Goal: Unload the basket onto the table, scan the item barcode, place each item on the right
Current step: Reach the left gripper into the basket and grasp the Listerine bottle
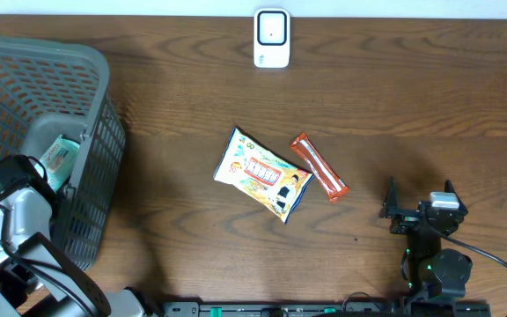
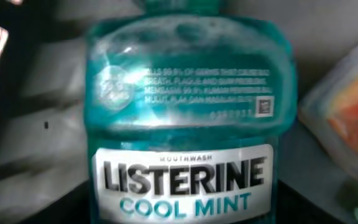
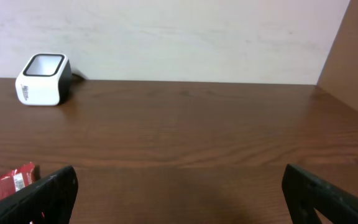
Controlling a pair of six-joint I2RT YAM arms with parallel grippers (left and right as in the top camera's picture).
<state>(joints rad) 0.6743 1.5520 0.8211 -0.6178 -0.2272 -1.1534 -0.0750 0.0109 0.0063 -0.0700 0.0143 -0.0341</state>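
Pick-up is judged in hand: the mouthwash bottle (image 2: 185, 124) in the left basket (image 1: 95, 79) is faced by the left hand (image 1: 26, 172) (grip indiscernible; right hand (image 3: 179, 186) released); closure is required next.

Mock shop checkout, white barcode scanner (image 1: 272, 38), grey shopping basket (image 1: 95, 79), packaged snacks (image 1: 263, 175), wooden table (image 1: 412, 106)

Left arm (image 1: 23, 218) bent low, right arm (image 1: 438, 264) at rest with jaws wide.
The left gripper (image 1: 20, 169) points downward, and I can't make out its jaws. The right gripper (image 1: 421, 204) sits raised and level, its fingers (image 3: 48, 190) spread fully apart, gripping nothing.
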